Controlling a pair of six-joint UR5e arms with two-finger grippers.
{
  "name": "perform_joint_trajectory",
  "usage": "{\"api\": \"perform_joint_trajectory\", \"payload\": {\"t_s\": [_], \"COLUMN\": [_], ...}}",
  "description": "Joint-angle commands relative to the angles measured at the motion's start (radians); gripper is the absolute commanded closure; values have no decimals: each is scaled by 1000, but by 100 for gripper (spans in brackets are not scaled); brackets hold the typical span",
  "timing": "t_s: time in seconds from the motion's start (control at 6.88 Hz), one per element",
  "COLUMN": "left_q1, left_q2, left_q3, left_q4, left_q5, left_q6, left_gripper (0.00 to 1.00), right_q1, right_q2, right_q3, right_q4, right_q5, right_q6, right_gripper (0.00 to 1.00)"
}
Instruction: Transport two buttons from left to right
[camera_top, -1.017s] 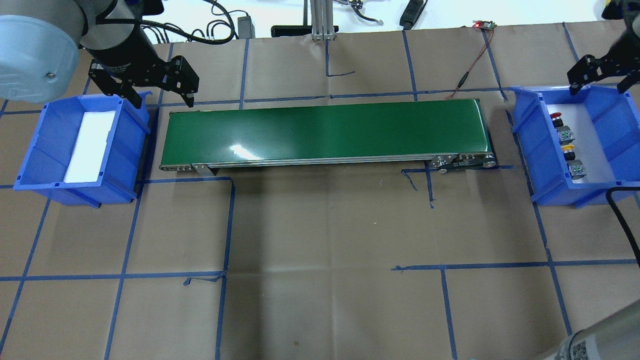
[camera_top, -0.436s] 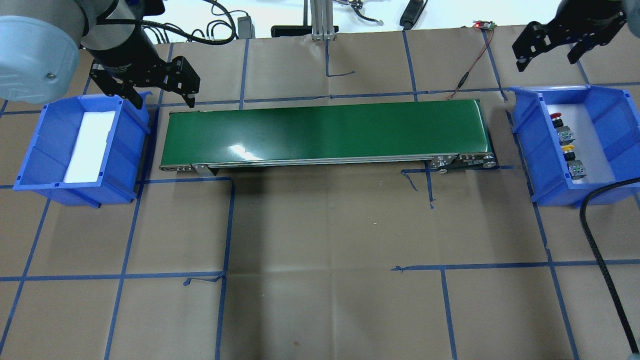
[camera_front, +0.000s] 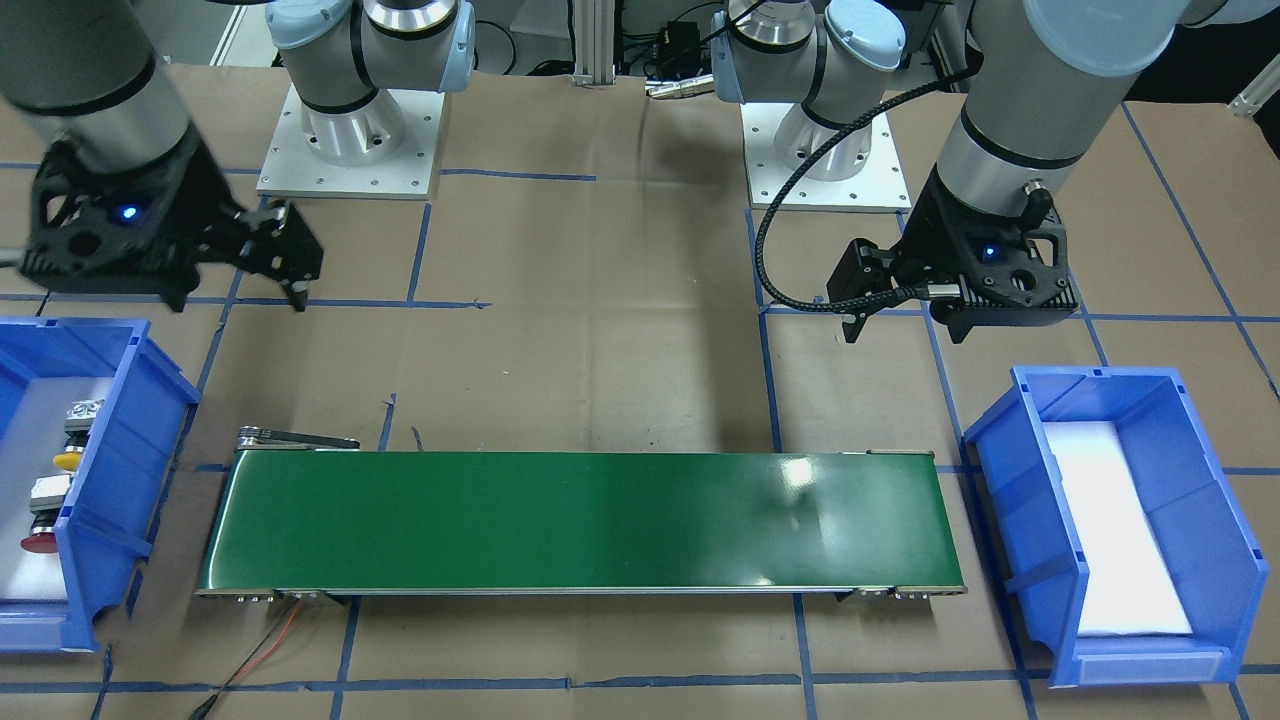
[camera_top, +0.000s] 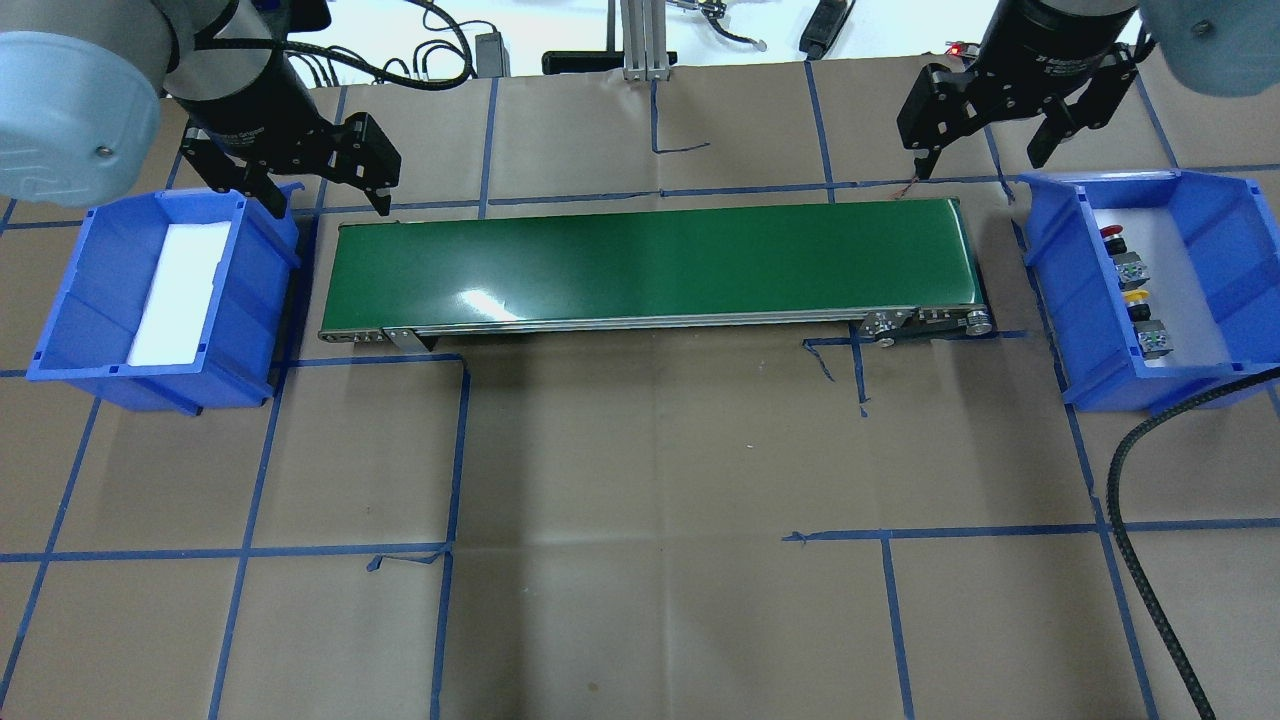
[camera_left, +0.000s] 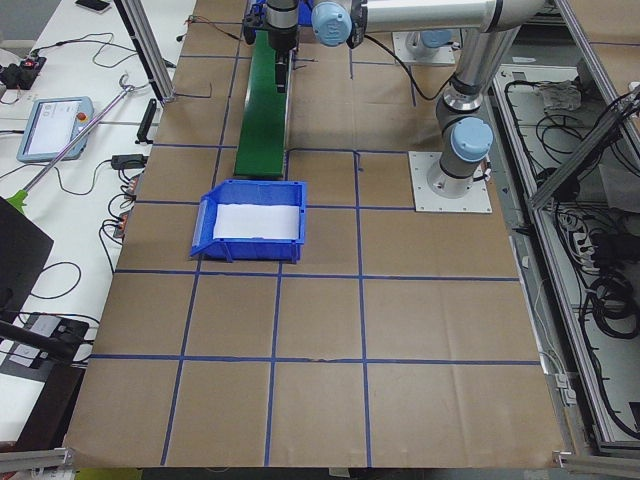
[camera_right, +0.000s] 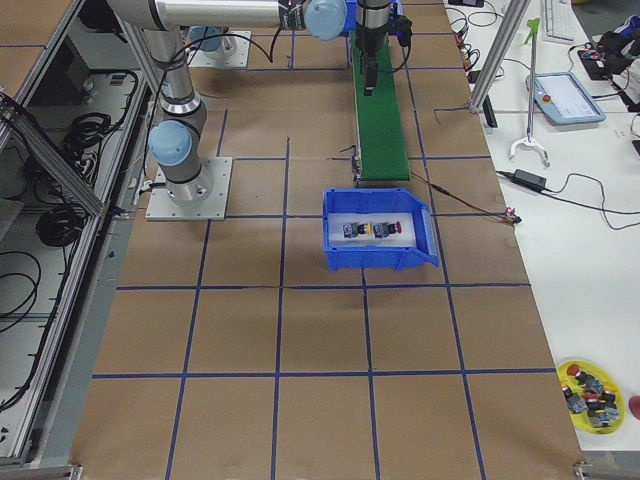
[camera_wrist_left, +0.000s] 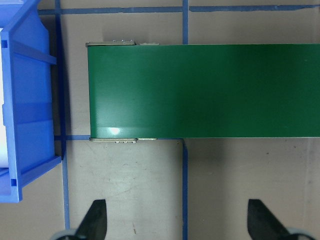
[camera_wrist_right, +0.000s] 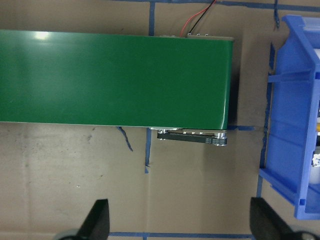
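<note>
Watching this two-arm rig right now, and both buttons are already sitting in the right bin (camera_top: 1045, 260), the blue one just past the right end of the green belt (camera_top: 650, 265). The red button (camera_top: 1110, 236) and the yellow button (camera_top: 1135, 297) are lying on their sides in one line on the bin's white liner. Their grey blocks are facing the robot and their caps are pointing away, with the red one farther from the robot and the yellow one nearer. Neither is touching a gripper. The right gripper (camera_top: 978, 165) is hanging over the bench (camera_top: 650, 600) by the near edge of the belt's right end. Its jaws are spread wide with nothing between them, and its wrist camera is showing the fingers (camera_wrist_right: 97, 220) well apart above the belt end and the bin wall. The left gripper (camera_top: 328, 205) is hovering at the other end, by the belt's near edge, also gaping wide and carrying nothing. That left bin is holding a white foam pad (camera_top: 180, 290). A thin red-and-black wire (camera_top: 928, 157) is running off the belt's far right corner across the brown paper, and blue tape lines are criss-crossing the whole bench.
</note>
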Motion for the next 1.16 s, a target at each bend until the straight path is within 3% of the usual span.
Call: {"api": "perform_joint_trajectory", "payload": {"t_s": [0.0, 1.02], "left_q1": [0, -18], "left_q2": [0, 11], "left_q3": [0, -5], "left_q4": [-1, 2], "left_q5": [-2, 0], "left_q6": [0, -2], "left_gripper": [0, 0], "right_q1": [45, 45], "right_q2": [-32, -115], "right_q3": [8, 94], "right_q4": [85, 85], "right_q5": [29, 32], "right_q6": [77, 78], "right_gripper": [0, 0]}}
